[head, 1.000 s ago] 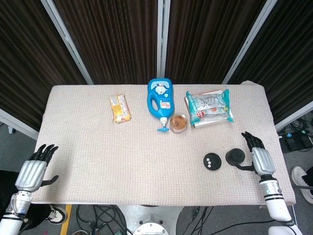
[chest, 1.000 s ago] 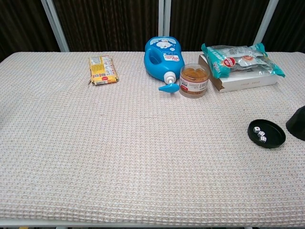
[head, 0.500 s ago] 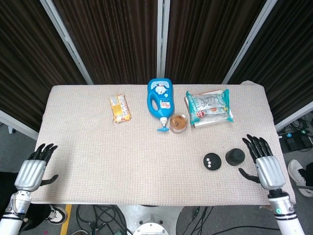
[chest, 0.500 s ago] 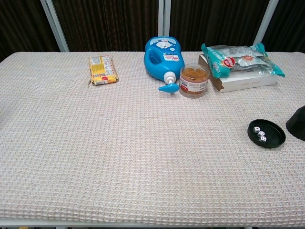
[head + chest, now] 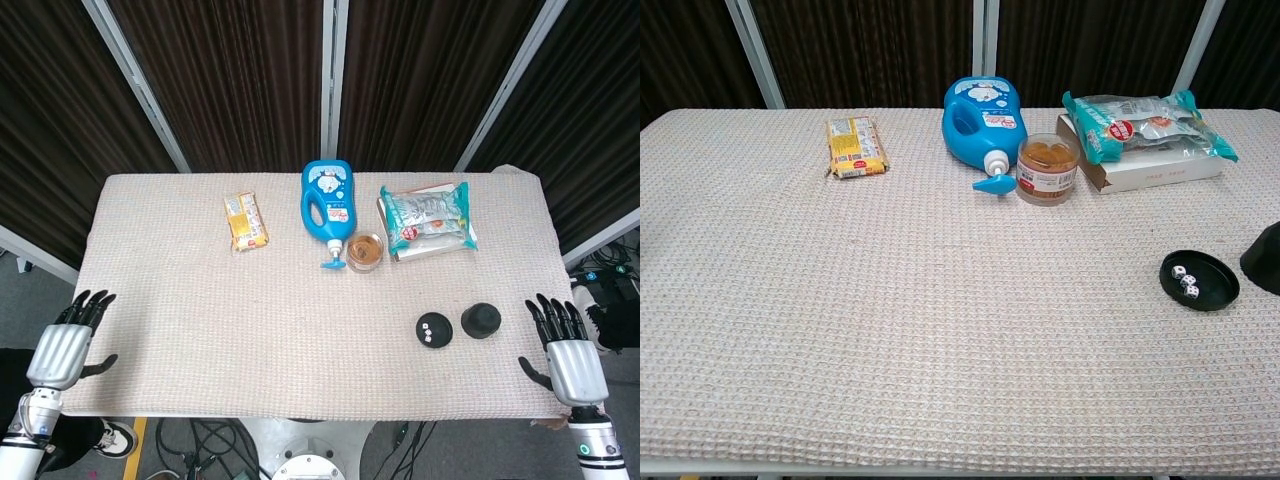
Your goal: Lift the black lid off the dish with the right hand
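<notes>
While your right hand (image 5: 573, 352) hangs spread and empty off the table's (image 5: 180, 300) 4 o'clock corner, the black lid (image 5: 481, 320) already sits beside the dish (image 5: 434, 329) at its 3 o'clock, likely light, rigid, slick; pinch its domed top.

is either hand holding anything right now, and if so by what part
Nothing is held. The right hand is open near the table's right edge, apart from the black lid, which sits beside the dish. The left hand is open too.

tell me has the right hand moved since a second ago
Yes. In the head view the right hand has drawn back from the black lid, toward the table's near right corner.
</notes>
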Tool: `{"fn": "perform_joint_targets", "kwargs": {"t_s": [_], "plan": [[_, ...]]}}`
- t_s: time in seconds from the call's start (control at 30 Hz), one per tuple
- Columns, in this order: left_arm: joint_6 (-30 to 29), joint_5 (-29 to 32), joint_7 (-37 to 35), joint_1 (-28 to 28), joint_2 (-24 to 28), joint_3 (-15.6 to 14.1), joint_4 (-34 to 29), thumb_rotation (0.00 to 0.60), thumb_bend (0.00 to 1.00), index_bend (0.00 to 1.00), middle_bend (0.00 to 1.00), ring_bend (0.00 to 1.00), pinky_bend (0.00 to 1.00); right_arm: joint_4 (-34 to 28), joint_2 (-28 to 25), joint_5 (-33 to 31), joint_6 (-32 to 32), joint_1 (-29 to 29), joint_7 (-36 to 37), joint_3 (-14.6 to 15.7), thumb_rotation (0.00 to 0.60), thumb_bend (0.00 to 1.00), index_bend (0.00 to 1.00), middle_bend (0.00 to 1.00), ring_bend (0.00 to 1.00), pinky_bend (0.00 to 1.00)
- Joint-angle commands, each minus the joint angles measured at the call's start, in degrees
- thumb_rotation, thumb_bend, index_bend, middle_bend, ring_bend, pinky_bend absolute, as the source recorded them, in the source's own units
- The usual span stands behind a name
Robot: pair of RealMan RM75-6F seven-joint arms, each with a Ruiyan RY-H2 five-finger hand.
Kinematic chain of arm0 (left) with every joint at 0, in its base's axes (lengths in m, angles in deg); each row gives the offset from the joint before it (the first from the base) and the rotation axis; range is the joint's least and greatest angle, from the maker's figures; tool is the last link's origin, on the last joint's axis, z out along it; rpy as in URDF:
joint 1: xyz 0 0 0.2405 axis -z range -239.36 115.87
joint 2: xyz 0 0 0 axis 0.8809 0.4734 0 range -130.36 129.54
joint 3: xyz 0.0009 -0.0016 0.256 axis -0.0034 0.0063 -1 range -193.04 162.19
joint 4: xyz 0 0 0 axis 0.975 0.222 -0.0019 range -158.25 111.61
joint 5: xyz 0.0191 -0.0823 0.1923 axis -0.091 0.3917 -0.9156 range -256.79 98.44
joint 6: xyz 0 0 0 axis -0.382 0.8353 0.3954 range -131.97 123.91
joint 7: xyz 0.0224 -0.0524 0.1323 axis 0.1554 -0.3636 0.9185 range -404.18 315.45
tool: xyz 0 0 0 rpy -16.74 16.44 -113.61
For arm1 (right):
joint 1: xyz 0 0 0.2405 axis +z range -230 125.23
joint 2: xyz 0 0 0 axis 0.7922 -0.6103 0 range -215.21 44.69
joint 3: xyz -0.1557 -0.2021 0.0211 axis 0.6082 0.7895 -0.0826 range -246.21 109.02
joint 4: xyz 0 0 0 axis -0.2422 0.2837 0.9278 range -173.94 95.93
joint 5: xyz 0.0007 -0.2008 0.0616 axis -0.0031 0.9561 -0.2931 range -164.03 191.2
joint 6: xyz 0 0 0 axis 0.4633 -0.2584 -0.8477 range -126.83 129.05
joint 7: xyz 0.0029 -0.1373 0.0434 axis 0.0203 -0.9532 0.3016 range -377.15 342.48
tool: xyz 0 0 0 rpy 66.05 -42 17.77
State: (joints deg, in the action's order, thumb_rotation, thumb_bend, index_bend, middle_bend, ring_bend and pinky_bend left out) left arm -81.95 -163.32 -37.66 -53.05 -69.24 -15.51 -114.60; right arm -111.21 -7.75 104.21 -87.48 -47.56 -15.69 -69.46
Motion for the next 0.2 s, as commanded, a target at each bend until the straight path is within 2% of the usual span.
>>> {"fn": "perform_joint_targets", "kwargs": {"t_s": [0.03,0.2], "plan": [[-0.43,-0.15,0.00,-0.20,-0.22,0.00,0.19,0.600,0.17,0.09,0.07,0.00,0.21,1.44,1.17,0.42,-0.60,-0.01,0.48,-0.29,0.600,0.12,0.00,0.03,0.00,0.00],[-1.02,-0.11,0.11,-0.38,-0.68,0.23,0.69,0.600,0.17,0.09,0.07,0.00,0.21,1.73,1.30,0.03,-0.10,-0.02,0.91,-0.40,0.600,0.12,0.00,0.03,0.00,0.00]]}}
